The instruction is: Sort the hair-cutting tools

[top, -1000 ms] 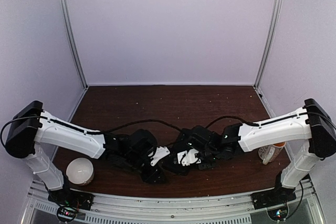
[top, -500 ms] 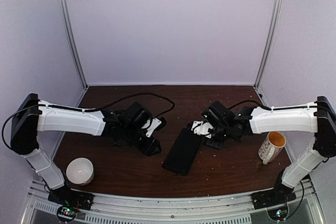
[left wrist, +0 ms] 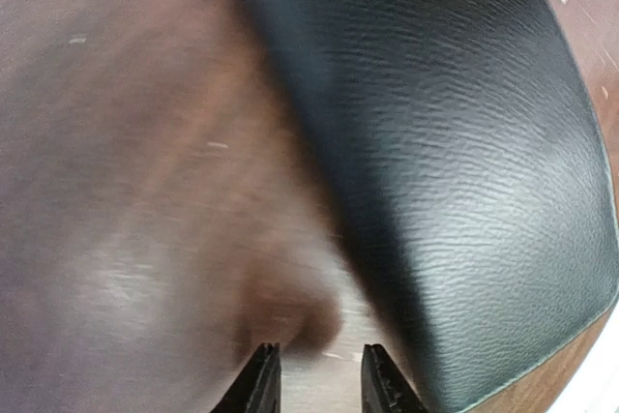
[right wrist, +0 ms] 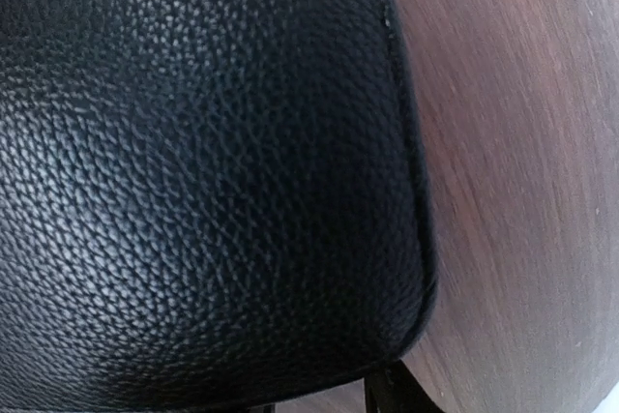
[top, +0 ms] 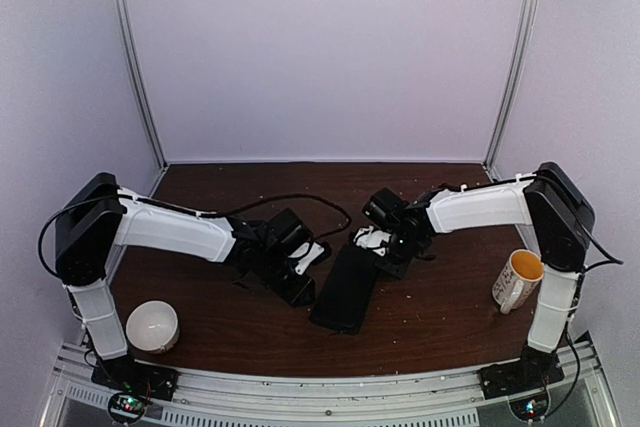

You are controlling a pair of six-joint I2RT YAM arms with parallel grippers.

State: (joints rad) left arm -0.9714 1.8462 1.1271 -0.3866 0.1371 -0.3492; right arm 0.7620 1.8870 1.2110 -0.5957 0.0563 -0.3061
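Observation:
No scissors or black clip sticks show in any view. The flat black case [top: 345, 289] lies lengthwise on the brown table between my two arms. My left gripper [top: 304, 285] is low at the case's left edge. In the left wrist view it [left wrist: 319, 381] is open and empty over bare wood, with the case [left wrist: 464, 142] just to its right. My right gripper [top: 373, 247] is at the case's far end. In the right wrist view the case [right wrist: 193, 171] fills the frame, and the gripper [right wrist: 324, 405] looks open, with one fingertip [right wrist: 395, 396] showing beside the case's corner.
A white bowl [top: 152, 326] sits at the near left. A white mug with an orange inside [top: 517, 280] stands at the near right. A black cable [top: 300, 199] loops over the table behind the left arm. Walls close in the back and sides.
Both arms have swung out and then back in toward the case. The left gripper moved to the case's left edge and the right gripper to its far end. The case has hardly moved.

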